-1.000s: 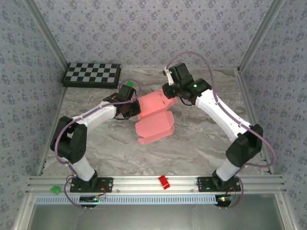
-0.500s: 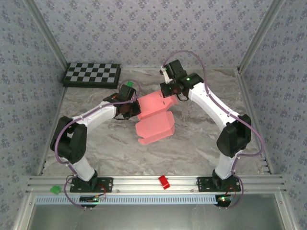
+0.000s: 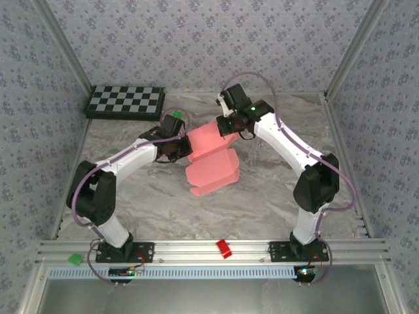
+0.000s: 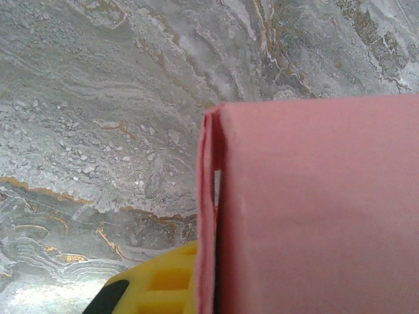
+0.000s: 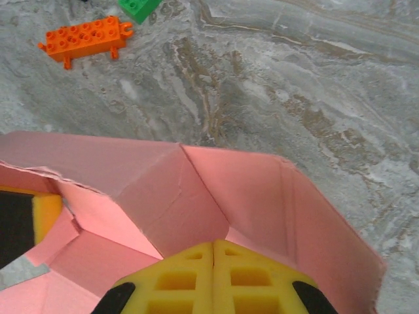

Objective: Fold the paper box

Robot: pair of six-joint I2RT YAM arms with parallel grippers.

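Here, your right gripper [image 5: 213,247] is fully closed. Its two yellow pads [image 5: 173,281] meet along a thin seam with no card visible between them, so it seems to be pushing rather than holding. Its tips sit inside the paper box [image 3: 211,171], at a far inner corner where two raised pink walls meet at a crease. From this pincer, the bulk of the box lies back toward the arm bases and a little to your left.

Your left gripper [image 3: 177,149] is at the box's left long side, about level with its far half. In the left wrist view, one yellow finger pad [image 4: 160,286] lies just beside a doubled card edge standing upright. The other finger is hidden behind the pink panel, but this pincer is nearly closed and most likely grips the wall.

Both arms reach the box, the right at the far end and the left at the side. The box rests near the middle of the marbled table [image 3: 275,190], between the two grippers. Its long axis runs far to near, leaning slightly. The far end is paler and tilted up. The near end lies flat and points toward the bases.

The coming fold probably turns on that far end. The right pincer is placed to press the flap along the long axis while the left steadies the side wall. An orange brick [image 5: 82,40] lies on the table beyond the box.
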